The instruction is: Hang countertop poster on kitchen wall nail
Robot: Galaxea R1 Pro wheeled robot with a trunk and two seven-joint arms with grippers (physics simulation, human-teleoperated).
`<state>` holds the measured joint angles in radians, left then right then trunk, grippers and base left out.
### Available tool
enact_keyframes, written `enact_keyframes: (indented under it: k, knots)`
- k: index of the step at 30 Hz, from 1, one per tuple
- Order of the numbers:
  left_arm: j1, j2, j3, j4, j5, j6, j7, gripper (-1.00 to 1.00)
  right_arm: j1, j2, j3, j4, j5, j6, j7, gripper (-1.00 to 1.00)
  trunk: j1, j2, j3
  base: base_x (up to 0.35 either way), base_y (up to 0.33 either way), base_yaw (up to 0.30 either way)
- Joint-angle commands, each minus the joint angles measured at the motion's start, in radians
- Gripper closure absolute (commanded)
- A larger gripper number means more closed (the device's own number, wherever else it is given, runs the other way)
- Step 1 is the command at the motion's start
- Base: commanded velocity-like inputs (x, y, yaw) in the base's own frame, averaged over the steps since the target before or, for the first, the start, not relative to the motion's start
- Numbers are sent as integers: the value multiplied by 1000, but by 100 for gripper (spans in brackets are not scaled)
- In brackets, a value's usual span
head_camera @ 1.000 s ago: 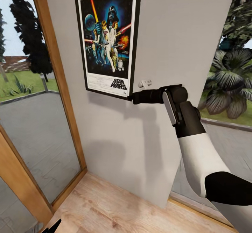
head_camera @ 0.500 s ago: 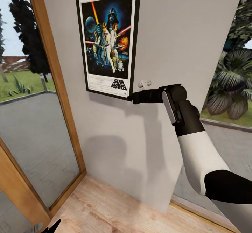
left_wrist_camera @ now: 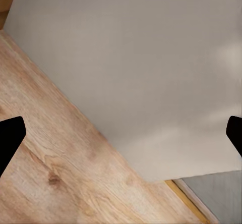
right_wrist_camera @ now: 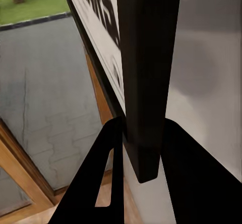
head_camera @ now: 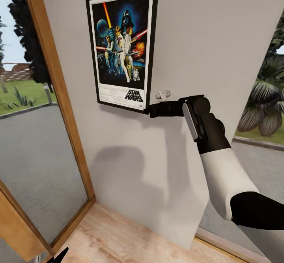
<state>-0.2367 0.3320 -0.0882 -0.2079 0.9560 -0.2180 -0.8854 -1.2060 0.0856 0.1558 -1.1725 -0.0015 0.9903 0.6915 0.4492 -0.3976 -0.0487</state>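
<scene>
The poster (head_camera: 121, 46) stands upright against the pale wall (head_camera: 205, 38), long axis vertical, its lower corner at nine o'clock from the right arm's jaws (head_camera: 149, 110). Those jaws are clamped on the frame's edge, as the right wrist view shows. The left arm's jaws (left_wrist_camera: 121, 133) hang spread wide apart, empty, over the wood floor (left_wrist_camera: 45, 178). A small white wall hook can be made out just above the right jaws.

Right hand (head_camera: 150, 110) clamps the poster (head_camera: 120, 46) corner (left hand (left_wrist_camera: 121, 133) spread).

Framed Star Wars poster (head_camera: 121, 46) upright against pale wall, lower corner pinched.
</scene>
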Motion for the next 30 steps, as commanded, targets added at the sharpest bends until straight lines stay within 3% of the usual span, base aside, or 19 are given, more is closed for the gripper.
enact_keyframes:
  k: [1,15,30]
  knots:
    - [-1,1,-8,1,7,-6,-1,-100,-1,0,-1,0,-3,7,3,100,1,-2,-2,42,0,0]
    - [-1,1,-8,1,7,-6,-1,-100,-1,0,-1,-1,-3,7,3,100,1,-2,-2,149,0,0]
    - [0,2,-8,1,8,-11,2,-100,31,0,1,-15,-10,-7,26,100,1,-2,-2,5,0,0]
